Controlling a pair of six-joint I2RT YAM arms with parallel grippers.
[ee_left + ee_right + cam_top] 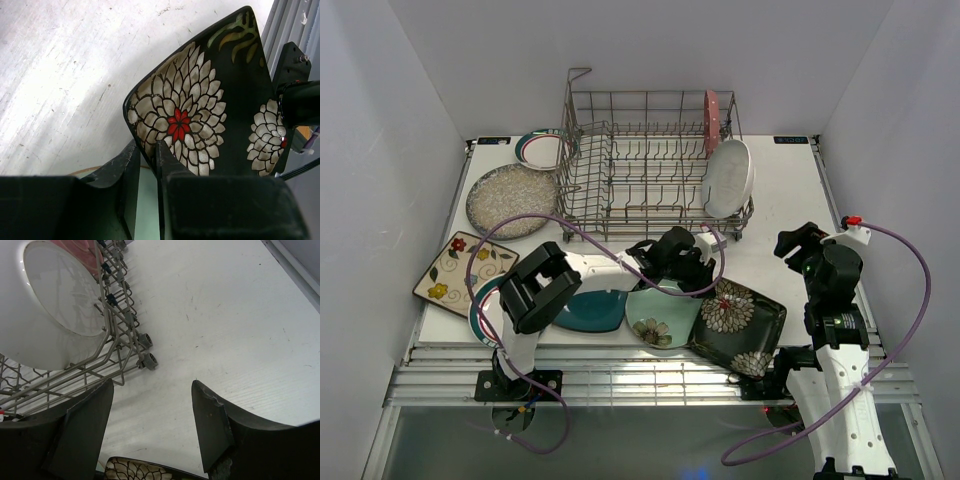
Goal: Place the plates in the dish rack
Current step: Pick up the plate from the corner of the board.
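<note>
Left gripper (148, 149) pinches the black floral plate (655, 318) by its rim, frame centre.
Right gripper (152, 387), jaws spread, hovers lower right of the dish rack (650, 160).

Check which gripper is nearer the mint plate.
Left. The left gripper pinches the rim of the black floral plate, beside the mint plate; the right gripper hangs open to its right, past the black floral plate.

Left tool (688, 266) pinching black floral plate, dish rack (584, 172) behind
</note>
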